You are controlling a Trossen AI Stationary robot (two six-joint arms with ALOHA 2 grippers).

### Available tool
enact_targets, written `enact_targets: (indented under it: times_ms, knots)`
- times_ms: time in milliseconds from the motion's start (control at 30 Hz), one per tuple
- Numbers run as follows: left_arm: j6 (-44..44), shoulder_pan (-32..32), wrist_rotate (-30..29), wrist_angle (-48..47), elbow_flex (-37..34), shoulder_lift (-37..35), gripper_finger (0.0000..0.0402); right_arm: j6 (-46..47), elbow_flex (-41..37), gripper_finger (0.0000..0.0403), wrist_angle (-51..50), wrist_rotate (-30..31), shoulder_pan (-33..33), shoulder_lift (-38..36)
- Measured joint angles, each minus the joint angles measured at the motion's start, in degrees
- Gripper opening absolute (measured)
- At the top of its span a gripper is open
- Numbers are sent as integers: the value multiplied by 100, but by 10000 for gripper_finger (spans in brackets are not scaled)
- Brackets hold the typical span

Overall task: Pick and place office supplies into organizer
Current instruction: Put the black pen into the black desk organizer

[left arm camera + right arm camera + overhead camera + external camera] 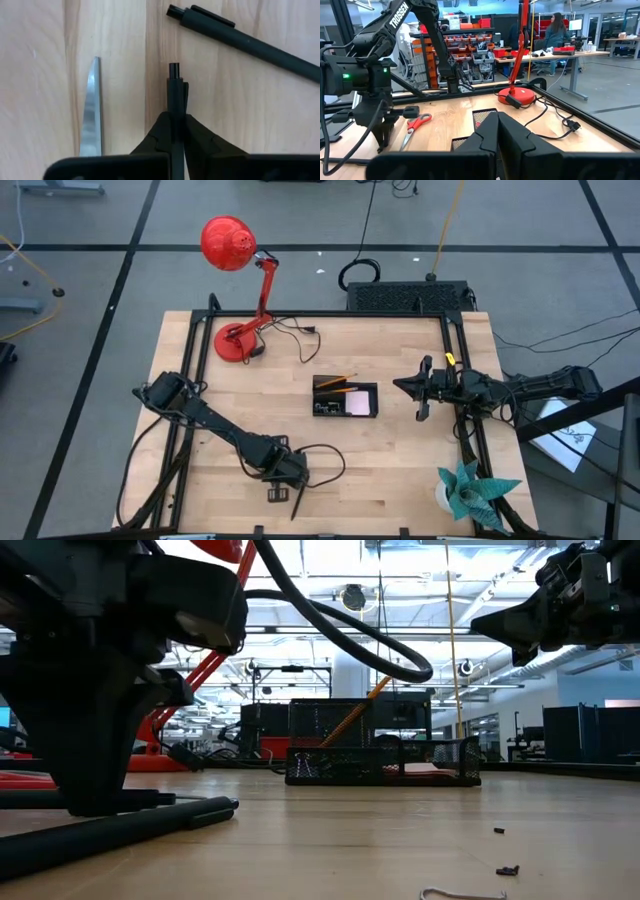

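Observation:
My left gripper (176, 131) (285, 476) is low over the table's near part, shut on a black pen (174, 85). A second black pen (240, 39) (200, 810) and the scissors' blade (92, 110) lie flat on the wood beside it. The scissors' red handles (418, 121) show in the right wrist view. The black organizer (345, 398) (380, 765) stands mid-table with orange pencils (334, 381) leaning in it and a pink pad (360, 400). Tiny black clips (508, 870) lie near the table's near edge. My right gripper (498, 131) (420, 388) hovers shut, right of the organizer. My left gripper pinches the black pen between its two fingers, close to the clicker end (174, 70), which sticks out past the fingertips. The fingers come from above, pointing down, across the pen. The pen lies level, close above the wood; whether it is lifted clear I cannot tell.
A red desk lamp (236, 290) stands at the far left with its cord (290, 330) trailing over the table. A teal paper plant (470, 490) sits at the near right corner. A black box with cables (405, 295) is beyond the far edge. People are in the room behind.

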Motion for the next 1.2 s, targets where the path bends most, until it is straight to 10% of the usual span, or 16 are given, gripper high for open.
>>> enact_targets:
  times_ms: [567,967,1200]
  knots:
    - [1617,130,-105,265,-88,-743,27,10,0,4,17,-2,-2,0]
    - [4122,625,-1574,2576,-29,-1998,32,16,0,4,35,-20,0,24]
    - [5917,1299,-1312,4294,-25,-2218,36,16,0,4,22,-22,-2,58]
